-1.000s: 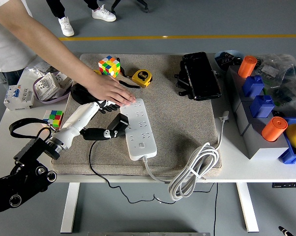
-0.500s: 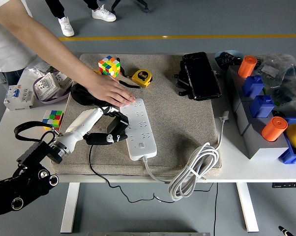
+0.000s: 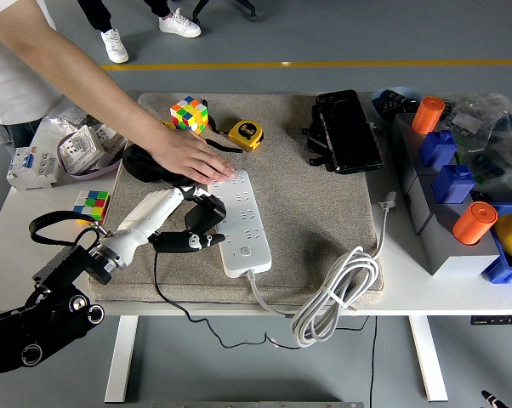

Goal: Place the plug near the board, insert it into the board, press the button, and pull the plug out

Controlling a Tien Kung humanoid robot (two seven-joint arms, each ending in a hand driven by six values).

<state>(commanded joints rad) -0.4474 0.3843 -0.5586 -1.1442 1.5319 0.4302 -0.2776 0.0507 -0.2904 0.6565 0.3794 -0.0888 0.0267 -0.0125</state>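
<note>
Left hand [image 3: 192, 223], fingers clamped on the black plug [image 3: 207, 214], sits at the near-left edge of the white power strip [image 3: 241, 223], which a person's hand [image 3: 192, 159] steadies at its far end; square the prongs over a socket before pressing down.

- The board [image 3: 241, 228] is smooth, glossy white plastic.
- Under it, the mat [image 3: 324, 212] looks like rough, matt beige cloth.
- Beyond the mat, the tabletop [image 3: 18, 223] is smooth white.
- Left of the board, the hand [image 3: 190, 223] has glossy black and white plastic shells.
</note>
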